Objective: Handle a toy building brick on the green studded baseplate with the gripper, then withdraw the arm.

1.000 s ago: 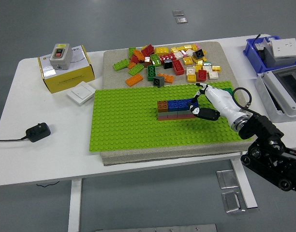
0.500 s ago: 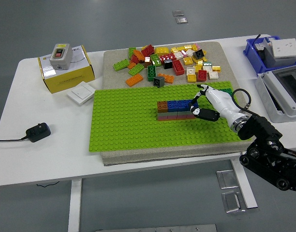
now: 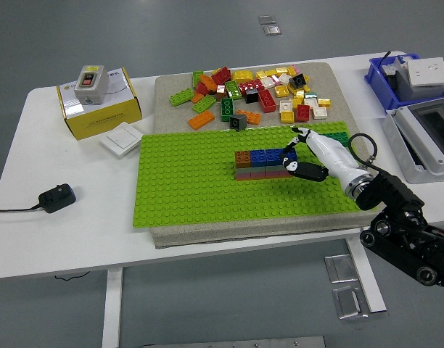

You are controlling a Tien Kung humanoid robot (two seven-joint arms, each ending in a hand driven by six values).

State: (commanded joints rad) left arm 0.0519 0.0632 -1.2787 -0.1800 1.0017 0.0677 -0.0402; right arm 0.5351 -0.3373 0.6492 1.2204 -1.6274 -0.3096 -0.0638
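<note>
While my right arm reaches in from the lower right, my right hand [image 3: 300,156] sits at the right end of the short brick row [image 3: 262,164] on the green studded baseplate [image 3: 193,188]. My fingers [image 3: 306,171] are curled in close around that end of the row, thumb below and the others above, touching the blue brick [image 3: 278,156] there; whether I truly grip it I cannot tell. The row runs brown, blue, blue along the top over a grey and dark red layer, near the middle of the plate. Beyond the plate's far edge a loose pile of bricks [image 3: 255,90] lies on the beige mat [image 3: 171,90]. At the table's left stand a yellow box [image 3: 99,109], a white switch plate [image 3: 121,138] and a black power adapter [image 3: 56,197].
</note>
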